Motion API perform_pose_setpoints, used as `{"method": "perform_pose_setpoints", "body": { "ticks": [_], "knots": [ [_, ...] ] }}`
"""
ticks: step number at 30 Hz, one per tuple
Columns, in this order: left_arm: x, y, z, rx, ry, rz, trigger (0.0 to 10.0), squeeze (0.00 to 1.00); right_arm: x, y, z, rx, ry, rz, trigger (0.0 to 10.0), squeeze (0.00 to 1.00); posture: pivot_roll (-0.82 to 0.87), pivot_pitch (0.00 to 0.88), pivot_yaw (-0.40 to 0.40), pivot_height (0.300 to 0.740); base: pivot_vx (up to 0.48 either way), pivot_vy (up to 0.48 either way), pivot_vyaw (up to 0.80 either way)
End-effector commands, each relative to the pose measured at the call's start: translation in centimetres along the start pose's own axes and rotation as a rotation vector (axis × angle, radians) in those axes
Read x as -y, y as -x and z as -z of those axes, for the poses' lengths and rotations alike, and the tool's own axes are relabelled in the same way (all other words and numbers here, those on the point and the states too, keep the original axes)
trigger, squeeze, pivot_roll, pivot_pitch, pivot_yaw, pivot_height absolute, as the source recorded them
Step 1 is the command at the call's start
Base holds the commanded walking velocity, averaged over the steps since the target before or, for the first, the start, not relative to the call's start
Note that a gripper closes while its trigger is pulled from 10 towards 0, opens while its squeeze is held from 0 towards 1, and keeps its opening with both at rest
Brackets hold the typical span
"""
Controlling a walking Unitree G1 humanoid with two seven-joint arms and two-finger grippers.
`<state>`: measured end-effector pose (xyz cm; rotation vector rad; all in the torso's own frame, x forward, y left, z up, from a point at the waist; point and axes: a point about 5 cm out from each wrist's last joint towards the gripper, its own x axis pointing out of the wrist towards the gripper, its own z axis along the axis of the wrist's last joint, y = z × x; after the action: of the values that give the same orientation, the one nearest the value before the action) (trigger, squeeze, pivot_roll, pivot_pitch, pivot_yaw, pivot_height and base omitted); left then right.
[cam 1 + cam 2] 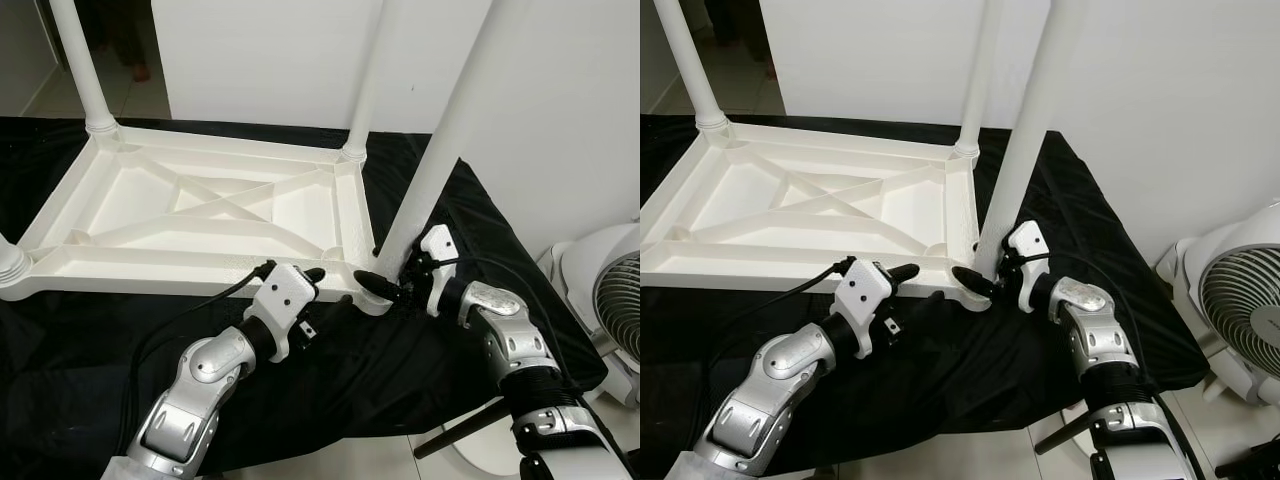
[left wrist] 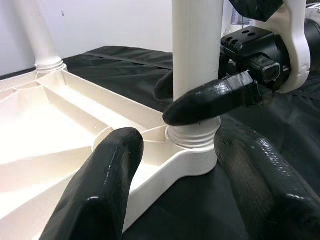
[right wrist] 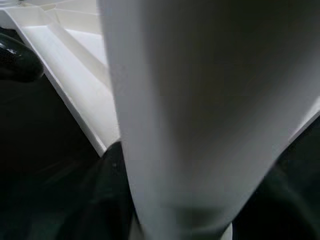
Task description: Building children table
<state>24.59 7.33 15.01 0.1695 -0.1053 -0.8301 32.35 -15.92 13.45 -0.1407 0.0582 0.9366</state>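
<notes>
Legs up, the white children's table lay upside down on a black cloth. The left pincer, fingers apart, hovered at the frame's near edge beside the corner socket. The right pincer was clamped around the base of the near-right leg. A white fan stood at far right.

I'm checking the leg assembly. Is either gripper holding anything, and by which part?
The right gripper clasps the white plastic table leg just above its threaded base. The left gripper holds nothing.
</notes>
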Motion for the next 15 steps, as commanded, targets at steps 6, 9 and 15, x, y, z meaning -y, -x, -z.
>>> {"method": "perform_pose_setpoints", "body": {
  "ticks": [6, 9, 15],
  "knots": [
    [0.2, 0.0, -0.2, 0.008, 0.025, -0.002, 10.0, 0.00, -0.4, 0.4, 1.2, -0.011, -0.071, 0.031, 0.0, 0.00, 0.19, 0.020, -0.099, 0.740, 0.000, 0.000, 0.00],
    [0.2, 0.0, -0.3, 0.008, 0.026, 0.005, 10.0, 0.00, -0.3, 0.8, 1.3, 0.001, -0.076, 0.098, 0.0, 0.00, 0.19, 0.016, -0.099, 0.740, 0.000, 0.000, 0.00],
    [0.5, 0.0, -0.1, 0.002, 0.028, 0.018, 10.0, 0.00, -0.5, 1.2, 1.8, 0.002, -0.060, 0.341, 0.0, 0.00, 0.18, 0.007, -0.101, 0.740, 0.000, 0.000, 0.00]
  ]
}}
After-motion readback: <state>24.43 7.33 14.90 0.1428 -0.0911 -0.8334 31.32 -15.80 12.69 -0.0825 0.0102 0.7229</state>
